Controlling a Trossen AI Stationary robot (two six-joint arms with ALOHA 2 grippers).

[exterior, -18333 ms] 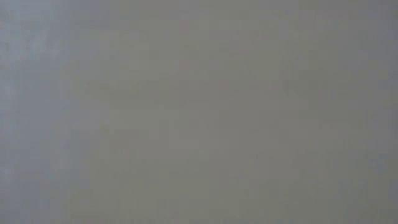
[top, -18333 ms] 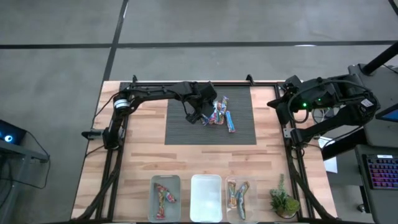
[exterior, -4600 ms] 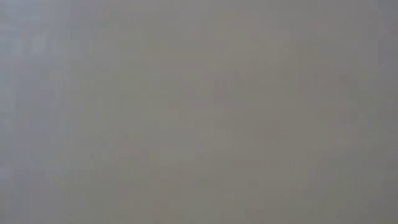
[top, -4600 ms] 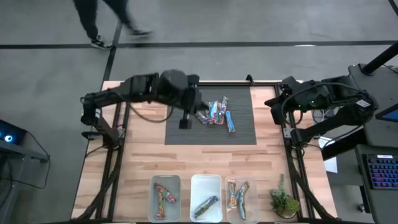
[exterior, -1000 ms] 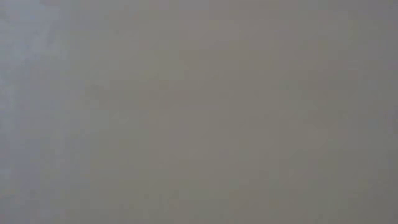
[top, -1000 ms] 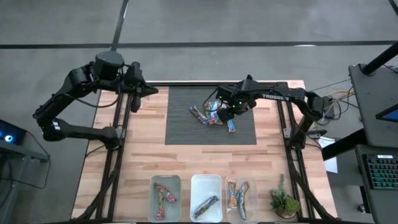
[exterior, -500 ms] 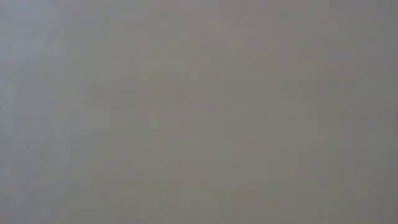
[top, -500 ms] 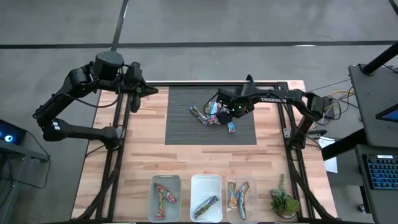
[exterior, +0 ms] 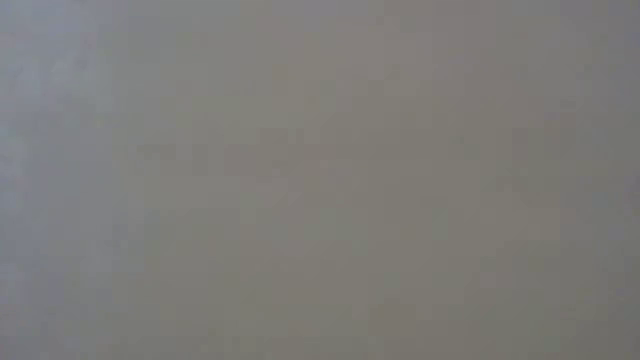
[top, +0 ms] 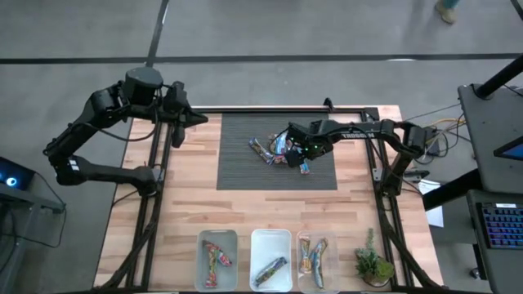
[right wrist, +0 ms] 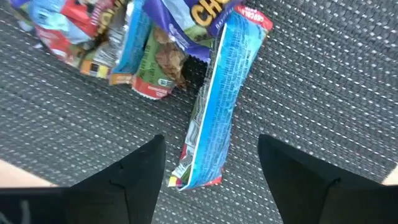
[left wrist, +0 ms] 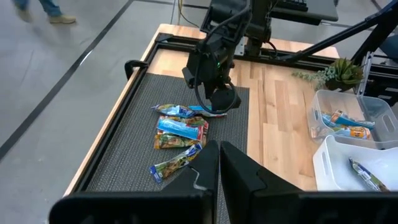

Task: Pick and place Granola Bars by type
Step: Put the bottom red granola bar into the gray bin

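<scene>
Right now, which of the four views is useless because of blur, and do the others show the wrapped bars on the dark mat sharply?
Low view: a uniform grey haze, nothing readable. Right wrist view: sharp, the blue-wrapped slim bar fills the frame between open jaws. Left wrist view: clear, the small pile of shiny wrapped bars on the dark ribbed mat is readable. High view: even light, bars small.

Large yellow letters "CHO", cut off at the frame edge, are showing on a purple-blue bar wrapper [right wrist: 186,15] in the right wrist view. Fine print on the blue bar [right wrist: 221,93] is staying too small to read.
</scene>
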